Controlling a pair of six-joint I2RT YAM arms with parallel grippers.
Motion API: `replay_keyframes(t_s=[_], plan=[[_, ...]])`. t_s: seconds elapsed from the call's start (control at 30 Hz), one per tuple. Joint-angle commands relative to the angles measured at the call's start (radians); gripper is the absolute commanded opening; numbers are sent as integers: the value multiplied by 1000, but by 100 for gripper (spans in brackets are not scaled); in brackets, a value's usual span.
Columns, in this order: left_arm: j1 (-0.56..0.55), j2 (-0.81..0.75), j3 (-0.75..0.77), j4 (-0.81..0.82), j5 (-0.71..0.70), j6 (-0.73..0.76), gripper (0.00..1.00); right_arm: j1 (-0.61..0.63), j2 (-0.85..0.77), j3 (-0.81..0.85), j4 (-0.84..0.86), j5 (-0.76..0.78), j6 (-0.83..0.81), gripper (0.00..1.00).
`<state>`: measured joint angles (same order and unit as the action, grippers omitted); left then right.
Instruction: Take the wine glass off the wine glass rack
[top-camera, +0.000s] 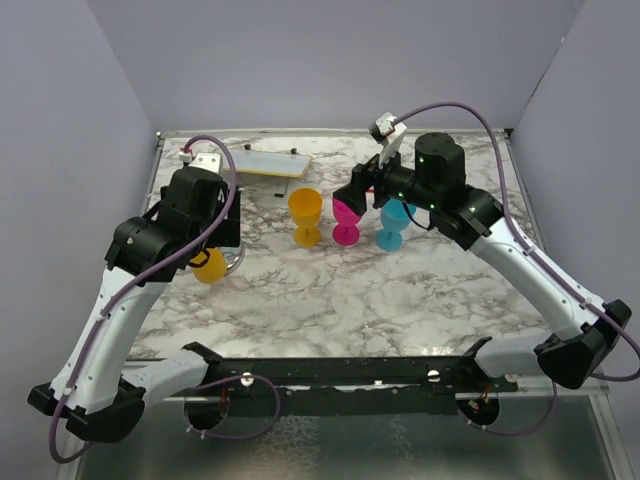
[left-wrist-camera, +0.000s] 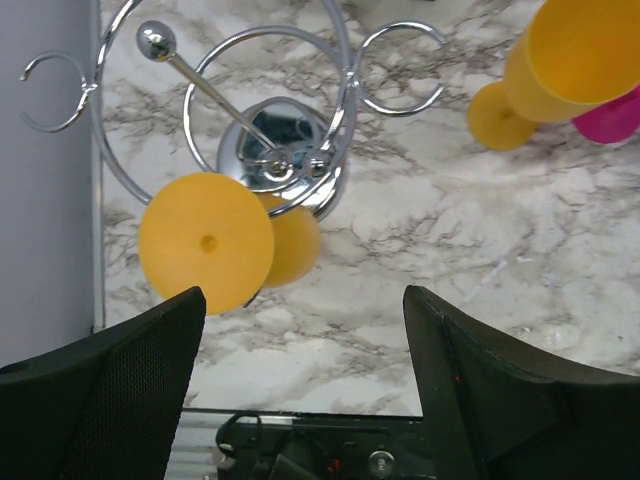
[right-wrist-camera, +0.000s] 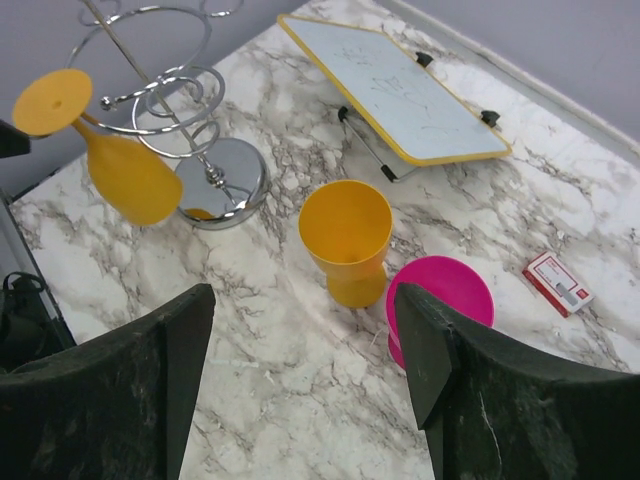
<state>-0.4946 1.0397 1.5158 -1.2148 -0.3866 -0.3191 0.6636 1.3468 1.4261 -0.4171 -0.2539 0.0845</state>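
My left gripper (left-wrist-camera: 303, 310) hangs over the wine glass rack (left-wrist-camera: 240, 150), its fingers (left-wrist-camera: 120, 390) spread wide with nothing between them. The orange wine glass (left-wrist-camera: 205, 243) hangs from one of the rack's wire arms, foot up and bowl slanting down beside the chrome base. It is just ahead of my left fingertips, and as far as I can see I'm not touching it.

My right gripper (right-wrist-camera: 300, 310) is also wide open and empty, well away from the rack. It is above three glasses standing upright on the marble table (right-wrist-camera: 300, 400). The standing orange glass (right-wrist-camera: 345, 235) is nearest the rack, then the pink glass (right-wrist-camera: 440, 300), and the blue glass (top-camera: 392, 222) is farthest.

I judge that the job is mostly done. What's left is to draw my left gripper back and leave the glass hanging.
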Motion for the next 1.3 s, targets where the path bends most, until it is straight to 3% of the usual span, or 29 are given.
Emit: replay_keyframes(t_s=[0.0,0.33,0.63,1.27], plan=[[1,39,-2,-70,-155,28,82,-5,-53,-37,72,33,-3,74],[-105,146,-23,-72,-347,5,77,-7,-52,-56,90,6,-5,74],[-119,207,-42,-85,-481,-37,68,-8,-69,-75,107,-9,-11,74],[-109,168,-194,10,-520,-67,64,-9,-74,-96,133,-37,-6,74]])
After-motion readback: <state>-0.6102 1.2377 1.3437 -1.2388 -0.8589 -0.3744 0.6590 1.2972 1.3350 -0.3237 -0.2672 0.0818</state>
